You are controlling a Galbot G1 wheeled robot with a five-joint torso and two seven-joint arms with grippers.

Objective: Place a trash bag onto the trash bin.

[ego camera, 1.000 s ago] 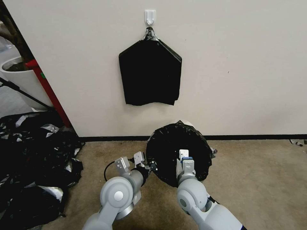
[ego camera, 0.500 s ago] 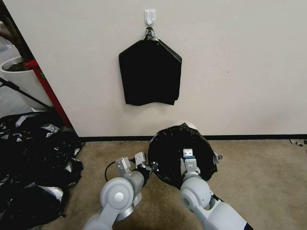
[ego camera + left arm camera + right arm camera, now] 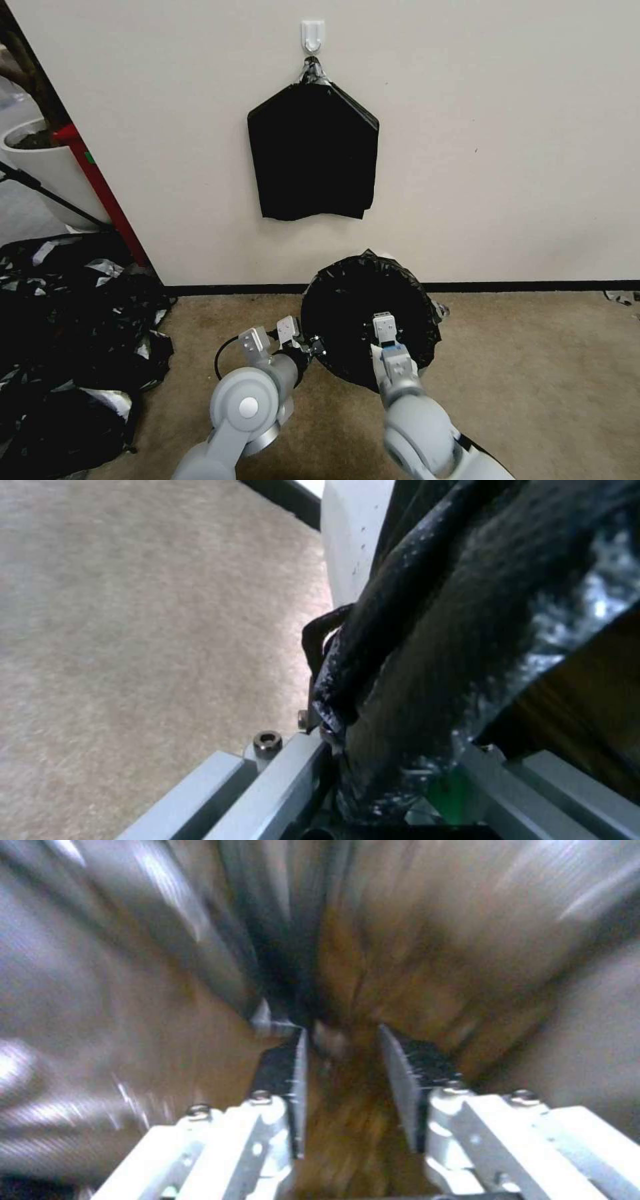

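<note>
Two arms reach down to the trash bin (image 3: 347, 535), which stands on the carpet (image 3: 533, 373) close to the wall (image 3: 500, 133). Its mouth is covered by the trash bag (image 3: 363, 310), stretched over the rim. Inside the bag, the right gripper (image 3: 343, 1060) has its jaws a little apart, and they hold nothing. At the bin's left edge, the left gripper (image 3: 313, 347) has its jaws closed on a fold of the black film.
</note>
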